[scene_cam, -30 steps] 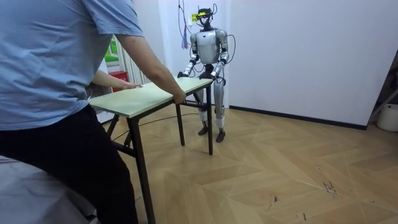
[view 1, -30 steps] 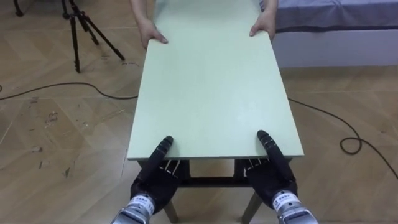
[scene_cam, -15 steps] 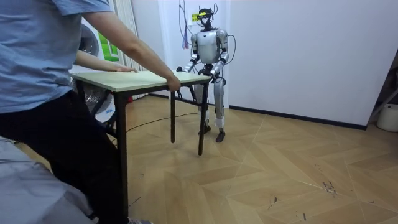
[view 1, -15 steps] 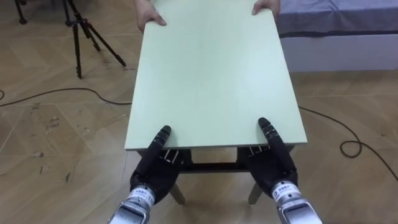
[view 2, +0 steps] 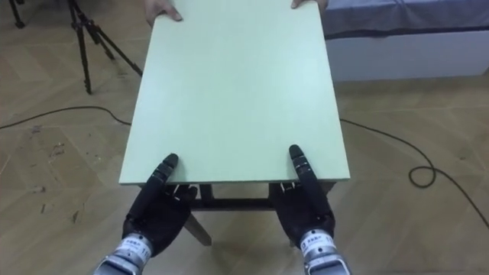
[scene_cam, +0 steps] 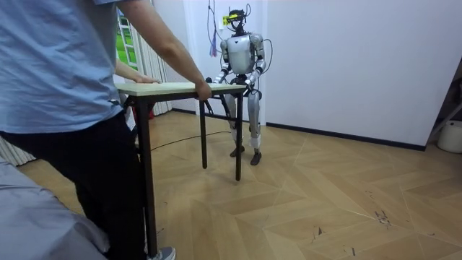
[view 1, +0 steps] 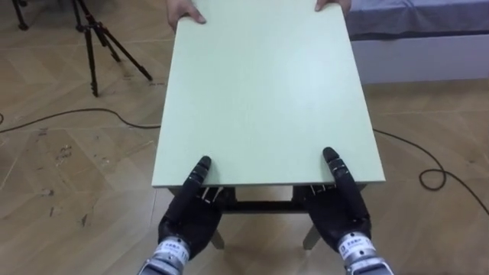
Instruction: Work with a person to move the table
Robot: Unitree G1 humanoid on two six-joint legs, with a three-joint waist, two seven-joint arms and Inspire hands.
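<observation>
Teamwork at a pale green rectangular table with dark legs (view 1: 263,99): the humanoid is standing at the near short end while a person in a blue shirt (scene_cam: 50,72) is holding the far end, the person's hands (view 1: 186,11) resting on the two far corners. The robot's left hand (view 1: 191,218) and right hand (view 1: 341,218) are each gripping the near edge, thumb lying flat on the top and fingers tucked beneath it. Because the top is covering those fingers, the hold is best read as a pinch rather than a full wrap.

Trouble is most likely to come from that shallow hold. If the person is pulling or turning faster than the robot is stepping, the edge could slide out from under the thumbs and the near end could drop. Uneven height between the two ends would tilt the top and load one hand more than the other.

Surroundings are also crowding the route. A black tripod (view 1: 95,38) is standing just off the table's far left corner and a grey-covered bed (view 1: 428,46) is lying close along its far right side, so a swing either way risks a knock. Nothing is riding on the tabletop, and no box, bin or bowl is in play.
</observation>
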